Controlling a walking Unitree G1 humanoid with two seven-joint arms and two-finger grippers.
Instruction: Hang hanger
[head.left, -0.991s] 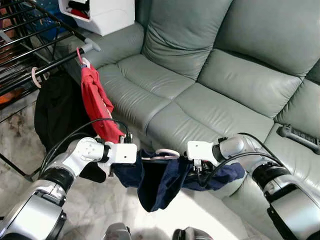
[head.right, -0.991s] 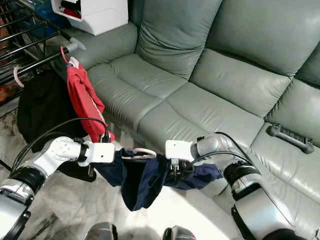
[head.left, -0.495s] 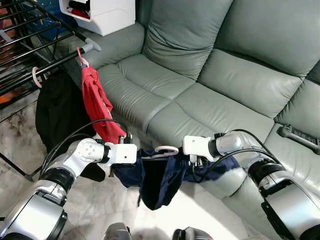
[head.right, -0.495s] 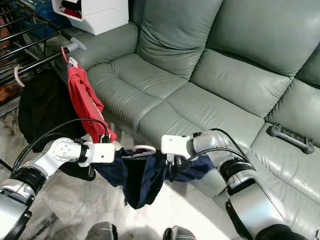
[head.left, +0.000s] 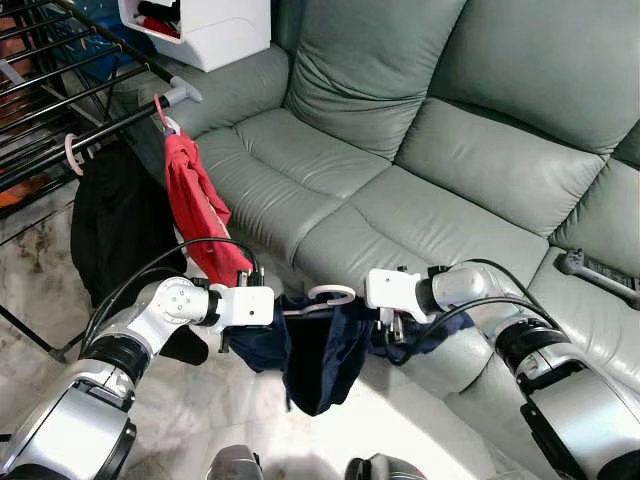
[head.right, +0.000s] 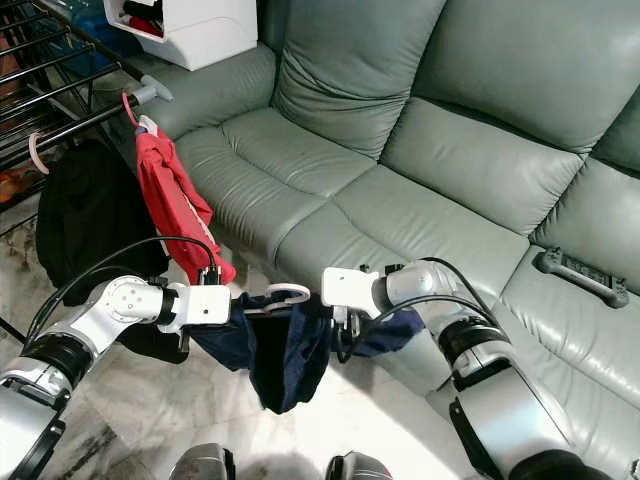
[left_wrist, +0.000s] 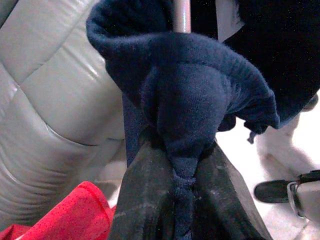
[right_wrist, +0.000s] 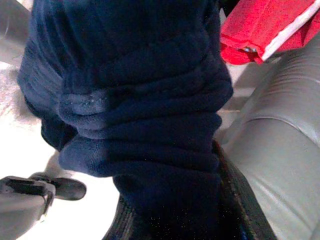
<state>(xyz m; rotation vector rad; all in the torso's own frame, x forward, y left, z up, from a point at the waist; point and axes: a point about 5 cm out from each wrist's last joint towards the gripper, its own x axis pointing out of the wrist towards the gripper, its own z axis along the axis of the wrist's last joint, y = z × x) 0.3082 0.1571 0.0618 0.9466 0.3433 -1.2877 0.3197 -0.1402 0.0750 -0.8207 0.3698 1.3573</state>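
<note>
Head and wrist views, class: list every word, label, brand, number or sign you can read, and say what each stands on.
None can be read.
The red garment carries a white stripe, no lettering.
The white box and navy garment show no readable text.

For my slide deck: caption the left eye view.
Both grippers hold a hanger draped with a navy garment before a sofa.

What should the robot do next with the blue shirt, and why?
Probably lift it toward the rack. Both grippers, left and right, pinch the blue shirt, its hanger hook sticks up free, and the red shirt already hangs there.
</note>
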